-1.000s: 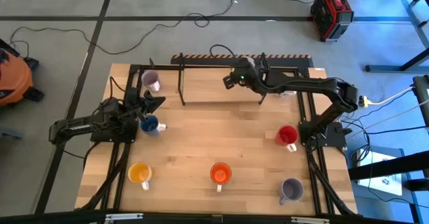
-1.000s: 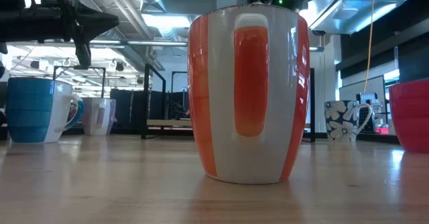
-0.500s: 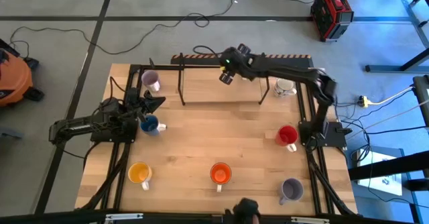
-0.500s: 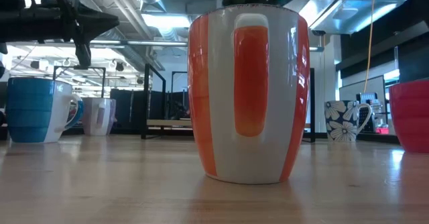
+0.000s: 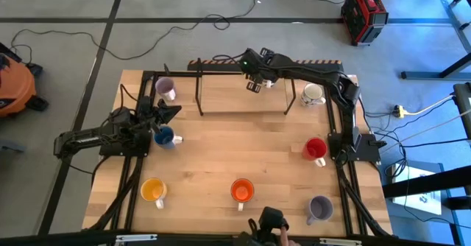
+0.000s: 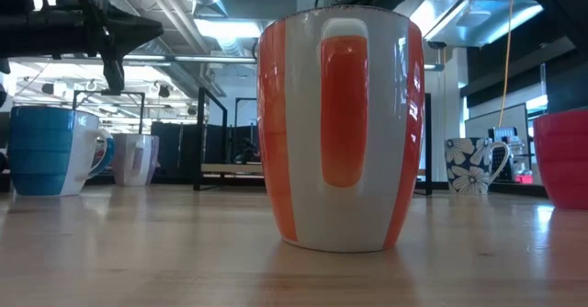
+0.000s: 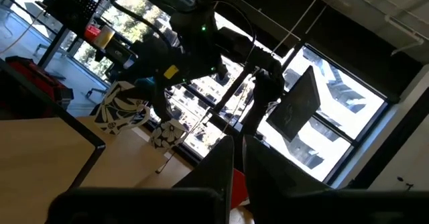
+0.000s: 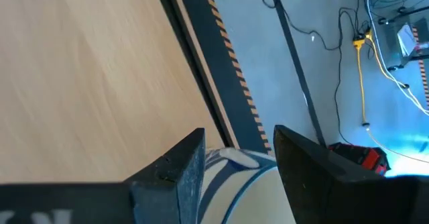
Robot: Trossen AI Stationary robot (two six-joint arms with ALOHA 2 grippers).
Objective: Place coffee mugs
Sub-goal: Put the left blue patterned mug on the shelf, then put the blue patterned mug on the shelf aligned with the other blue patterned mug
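Sitting between the right claw fingers: a blue-patterned white mug.

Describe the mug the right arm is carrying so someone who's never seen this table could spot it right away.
Look along the far edge of the wooden table, near its middle. The right gripper hangs there, gripping a white mug with blue markings, held between its fingers. It is the only mug held in a gripper; the nearby white patterned mug stands on the table.
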